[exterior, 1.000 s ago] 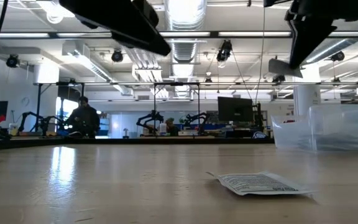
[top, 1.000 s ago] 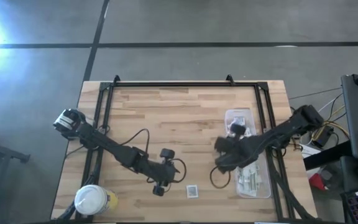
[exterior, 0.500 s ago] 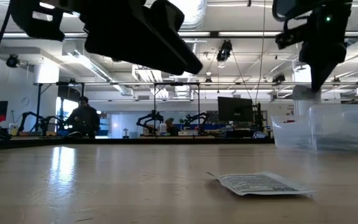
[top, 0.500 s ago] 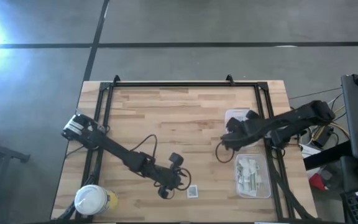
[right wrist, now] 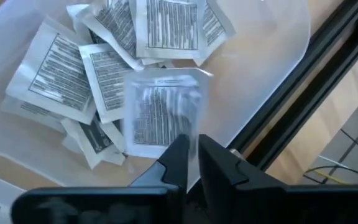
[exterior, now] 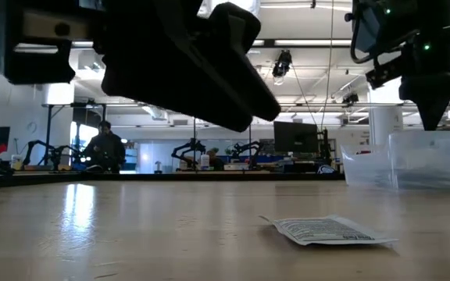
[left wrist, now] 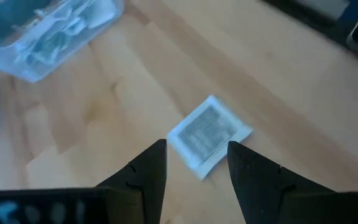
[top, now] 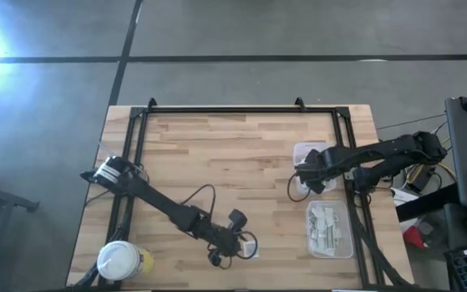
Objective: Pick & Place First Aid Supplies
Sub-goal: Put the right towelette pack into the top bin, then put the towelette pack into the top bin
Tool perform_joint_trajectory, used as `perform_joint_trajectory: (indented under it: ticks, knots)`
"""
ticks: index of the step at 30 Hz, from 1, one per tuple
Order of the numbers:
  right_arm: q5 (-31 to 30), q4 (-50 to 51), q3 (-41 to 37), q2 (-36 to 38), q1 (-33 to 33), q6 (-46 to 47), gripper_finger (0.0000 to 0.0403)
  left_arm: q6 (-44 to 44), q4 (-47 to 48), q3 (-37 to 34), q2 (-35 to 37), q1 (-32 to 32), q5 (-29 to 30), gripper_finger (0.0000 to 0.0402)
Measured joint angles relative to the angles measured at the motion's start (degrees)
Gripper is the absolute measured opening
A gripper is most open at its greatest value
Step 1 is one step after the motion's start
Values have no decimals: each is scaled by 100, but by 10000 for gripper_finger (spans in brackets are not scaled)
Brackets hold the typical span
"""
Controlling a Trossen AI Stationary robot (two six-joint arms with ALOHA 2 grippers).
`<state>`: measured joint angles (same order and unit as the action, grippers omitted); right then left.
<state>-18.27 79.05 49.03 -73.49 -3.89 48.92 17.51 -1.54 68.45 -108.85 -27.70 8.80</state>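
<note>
A square white packet with dark print lies flat on the wooden table near its front edge; it also shows in the low view. My left gripper hovers open just above it, with a finger on either side of the packet's near corner and touching nothing. My right gripper points down over the far clear tub, its fingers a narrow gap apart. A blurred white packet shows just past its fingertips, above several like packets lying in the tub.
A second clear tub holding pale green-and-white strips stands nearer the front edge on the right. A white-lidded round jar sits at the front left corner. A black frame runs around the table. People and benches show in the room beyond.
My left gripper has gone down and toward the table's near right, rolling as it went, and now stands over the lone packet. My right gripper has swung toward the far edge, from beside the strip tub to above the far tub. The packet seen below it no longer hangs there.
</note>
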Motion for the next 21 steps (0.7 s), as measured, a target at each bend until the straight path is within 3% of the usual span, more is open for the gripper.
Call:
perform_joint_trajectory:
  ticks: [10,15,21]
  knots:
    - [-122,8,330,40,34,-22,105,-167,125,415,-525,0,-691,144]
    - [-124,-1,712,37,32,-113,123,480,237,475,-663,11,-677,126]
    - [-126,-13,1072,37,30,-113,134,1858,341,471,-685,11,-387,122]
